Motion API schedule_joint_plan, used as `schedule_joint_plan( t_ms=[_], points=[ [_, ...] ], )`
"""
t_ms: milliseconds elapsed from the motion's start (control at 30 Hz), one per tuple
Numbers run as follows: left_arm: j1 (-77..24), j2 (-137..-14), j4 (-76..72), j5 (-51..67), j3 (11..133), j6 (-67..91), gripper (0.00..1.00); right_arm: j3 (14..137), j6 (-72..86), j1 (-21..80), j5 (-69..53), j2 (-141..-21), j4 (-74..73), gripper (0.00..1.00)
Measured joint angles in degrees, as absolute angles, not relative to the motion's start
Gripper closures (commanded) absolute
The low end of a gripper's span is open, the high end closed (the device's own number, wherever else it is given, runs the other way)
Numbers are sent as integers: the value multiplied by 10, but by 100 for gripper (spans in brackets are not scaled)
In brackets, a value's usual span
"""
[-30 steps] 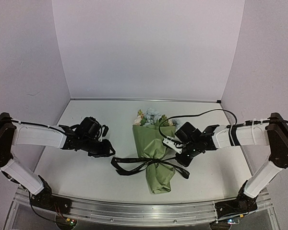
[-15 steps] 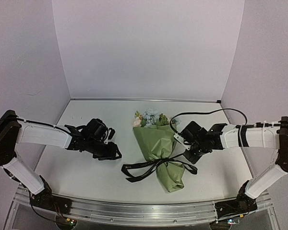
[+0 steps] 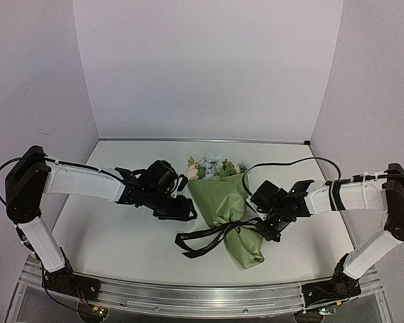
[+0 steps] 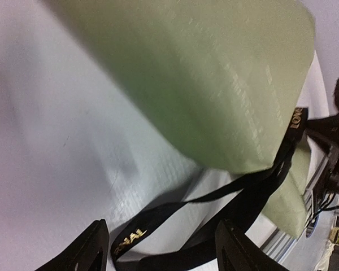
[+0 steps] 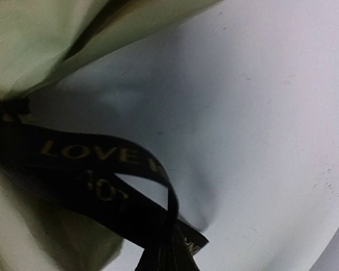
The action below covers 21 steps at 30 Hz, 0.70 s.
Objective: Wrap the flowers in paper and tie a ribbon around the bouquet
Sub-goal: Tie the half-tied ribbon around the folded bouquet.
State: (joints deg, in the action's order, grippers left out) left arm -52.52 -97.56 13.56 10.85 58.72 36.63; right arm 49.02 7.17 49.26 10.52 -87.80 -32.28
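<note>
Trailing from the right gripper's (image 3: 268,231) closed pinch, the ribbon (image 4: 248,203) lies just ahead of the open, empty left gripper (image 4: 164,248).

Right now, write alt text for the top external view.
A paper-wrapped bouquet lies on the table, black ribbon around its narrow part. The open left gripper hovers at its left; the shut right gripper pinches the ribbon opposite.

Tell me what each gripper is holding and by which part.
The right gripper is shut on the ribbon, pinching it near one loose end beside the bouquet. The left gripper is open and holds nothing.
</note>
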Motion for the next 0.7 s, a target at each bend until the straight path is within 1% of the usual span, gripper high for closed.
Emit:
schedule_joint_plan(
  t_ms=[167,467,667,700],
  points=[
    [-529,-1023,130,110,667,349,29,483,129,536,74,-911,-296,100],
    [-551,-1035,158,104,679,340,30,481,218,578,46,-923,-221,100],
    [-560,-1035,189,86,680,340,40,484,239,578,46,-926,-203,100],
    [-561,-1036,195,82,681,340,41,486,240,578,46,-926,-203,100]
  ],
)
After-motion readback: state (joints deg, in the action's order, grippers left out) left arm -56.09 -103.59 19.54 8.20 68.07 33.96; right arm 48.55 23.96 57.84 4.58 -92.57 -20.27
